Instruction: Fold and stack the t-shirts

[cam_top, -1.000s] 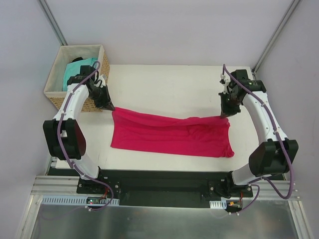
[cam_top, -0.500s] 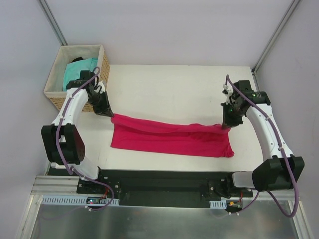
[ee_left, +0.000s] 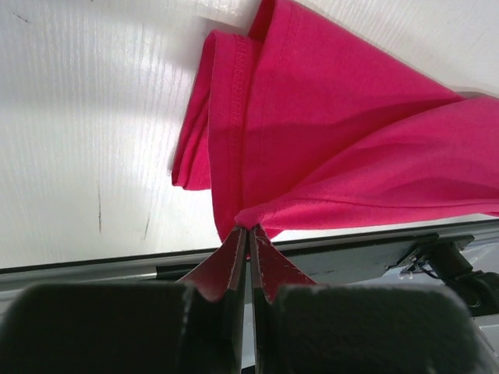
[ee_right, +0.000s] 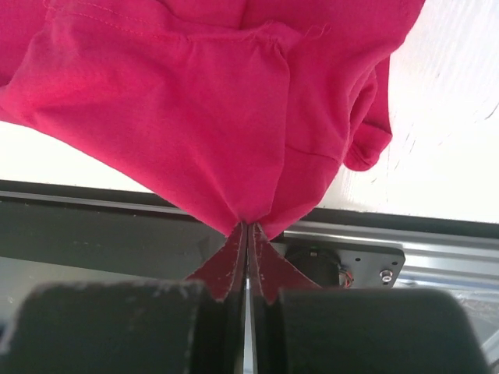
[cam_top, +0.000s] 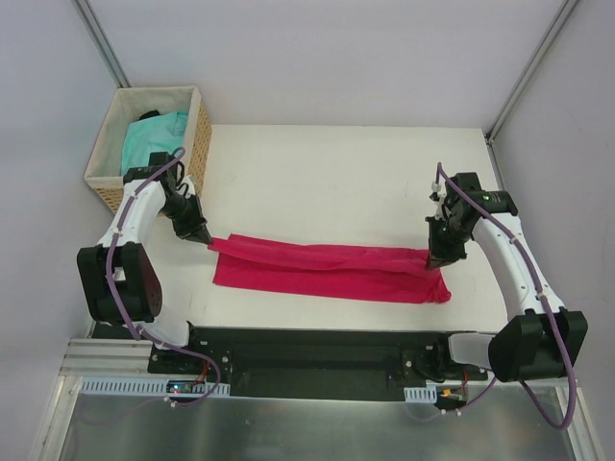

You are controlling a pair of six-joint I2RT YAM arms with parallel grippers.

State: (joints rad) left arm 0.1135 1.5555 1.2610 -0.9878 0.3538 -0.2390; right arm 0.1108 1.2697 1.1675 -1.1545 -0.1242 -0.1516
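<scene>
The crimson-pink t-shirt (cam_top: 327, 270) lies as a long narrow band across the near half of the white table (cam_top: 327, 173). My left gripper (cam_top: 204, 235) is shut on its upper left corner, lifted a little; the fabric (ee_left: 327, 148) hangs from my pinched tips (ee_left: 248, 231). My right gripper (cam_top: 434, 259) is shut on the upper right corner, and the cloth (ee_right: 210, 109) bunches at the tips (ee_right: 248, 226). The top layer is drawn toward the near edge over the lower layer. The turquoise t-shirt (cam_top: 151, 136) lies crumpled in the basket.
A woven wicker basket (cam_top: 195, 134) stands at the table's far left corner, just behind my left arm. The black base rail (cam_top: 317, 346) runs along the near edge. Metal frame posts rise at the far corners.
Both grippers have moved toward the near edge, carrying the shirt's far edge over itself. The shirt has narrowed from a broad rectangle to a slim band.
</scene>
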